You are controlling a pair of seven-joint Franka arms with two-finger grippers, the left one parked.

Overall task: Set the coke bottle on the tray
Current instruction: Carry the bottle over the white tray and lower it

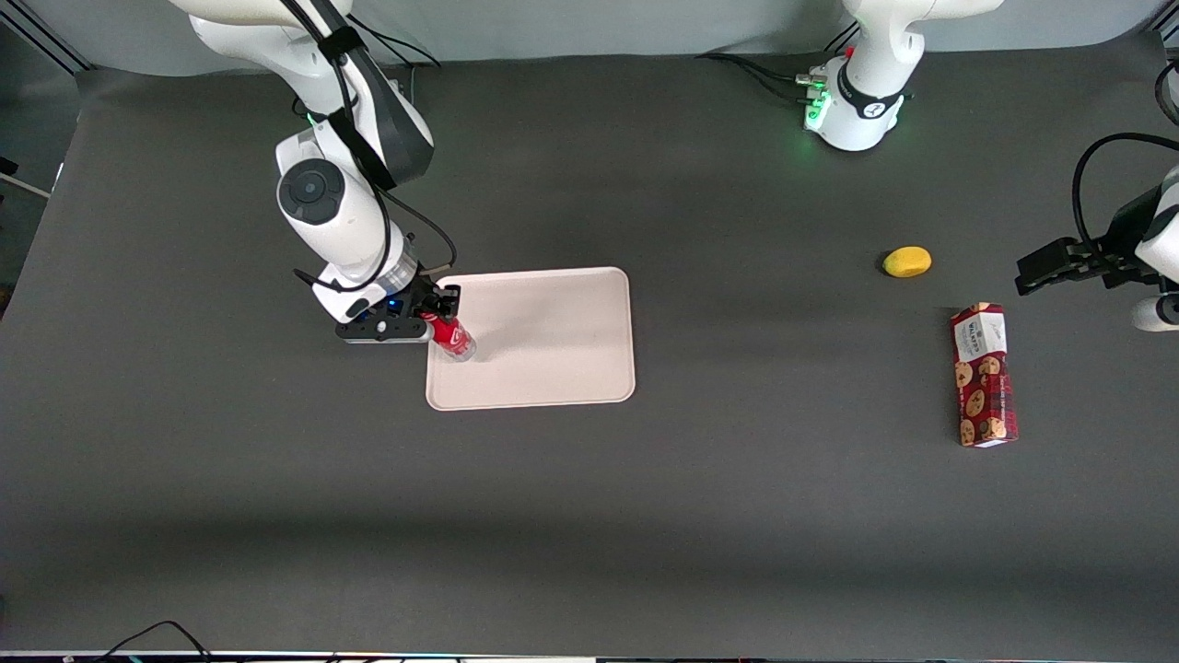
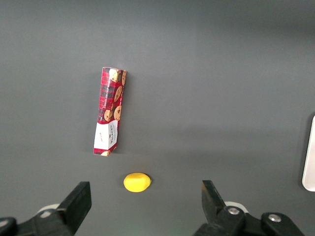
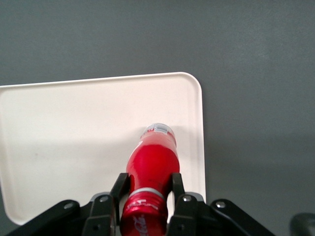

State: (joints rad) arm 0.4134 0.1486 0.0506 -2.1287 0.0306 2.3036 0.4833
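The coke bottle [image 1: 453, 337], small and red with a red cap and clear base, is tilted in my right gripper [image 1: 438, 320]. Its base is down over the pale pinkish-beige tray [image 1: 553, 331], close to the tray's rim at the working arm's end. I cannot tell whether the base touches the tray. In the right wrist view the gripper [image 3: 147, 181] is shut on the bottle [image 3: 152, 157] just below the cap, with a finger on each side, and the tray [image 3: 74, 128] lies under it.
A yellow lemon-like fruit [image 1: 907, 261] and a red cookie box [image 1: 984, 375] lie toward the parked arm's end of the table. Both show in the left wrist view, the fruit [image 2: 137, 182] and the box [image 2: 110, 111], along with a sliver of the tray rim [image 2: 310, 152].
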